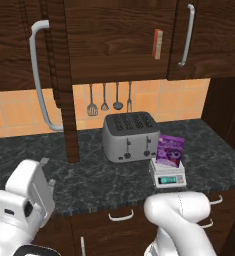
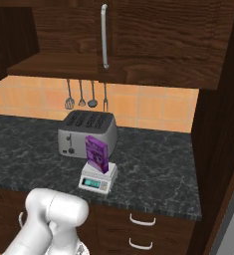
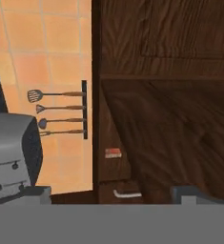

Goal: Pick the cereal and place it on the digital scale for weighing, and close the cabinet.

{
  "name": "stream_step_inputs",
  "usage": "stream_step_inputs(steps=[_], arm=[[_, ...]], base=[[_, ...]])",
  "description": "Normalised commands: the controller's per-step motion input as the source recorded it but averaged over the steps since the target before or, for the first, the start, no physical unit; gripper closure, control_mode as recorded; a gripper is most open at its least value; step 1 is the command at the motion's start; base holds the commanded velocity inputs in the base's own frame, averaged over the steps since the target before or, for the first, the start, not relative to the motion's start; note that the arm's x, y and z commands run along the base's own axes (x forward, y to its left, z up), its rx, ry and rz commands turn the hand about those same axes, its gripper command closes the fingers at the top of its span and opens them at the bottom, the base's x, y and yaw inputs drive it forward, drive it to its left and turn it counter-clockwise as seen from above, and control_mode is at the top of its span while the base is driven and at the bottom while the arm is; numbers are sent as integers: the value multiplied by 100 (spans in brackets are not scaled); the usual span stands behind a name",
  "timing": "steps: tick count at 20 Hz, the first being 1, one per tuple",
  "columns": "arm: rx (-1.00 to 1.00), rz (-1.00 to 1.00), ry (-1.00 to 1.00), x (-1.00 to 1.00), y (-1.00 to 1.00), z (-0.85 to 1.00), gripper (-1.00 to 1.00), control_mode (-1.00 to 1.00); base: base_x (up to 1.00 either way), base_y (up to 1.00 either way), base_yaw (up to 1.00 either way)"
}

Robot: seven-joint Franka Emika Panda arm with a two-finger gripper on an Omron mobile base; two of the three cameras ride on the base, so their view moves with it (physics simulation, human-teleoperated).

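Purple cereal packet (image 1: 170,150) already stands on light-grey digital scale (image 1: 168,176); hand fingers apart, empty. Next: swing the dark wood cabinet door (image 1: 64,75) shut.

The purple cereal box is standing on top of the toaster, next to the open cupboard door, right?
Not quite. The purple cereal box is standing on the digital scale, not on the toaster, which sits just behind it. The left base view shows this, with the cupboard door open nearby.
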Motion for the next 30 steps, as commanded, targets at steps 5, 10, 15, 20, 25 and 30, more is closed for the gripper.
stream_step_inputs(steps=[5, 10, 15, 20, 25, 30], arm=[[1, -30, -32, 91, -8, 75, -100, -100], [6, -30, -24, 80, -24, 95, -100, -100], [18, -19, -16, 54, -96, 100, -100, -100], [27, -11, -5, 70, -100, 87, -100, -100], [26, 8, 10, 100, -100, 13, -100, -100], [18, 36, 1, 100, -100, -2, -100, -100]], base=[[0, 0, 0], [0, 0, 0], [0, 0, 0], [0, 0, 0], [0, 0, 0], [0, 0, 0]])
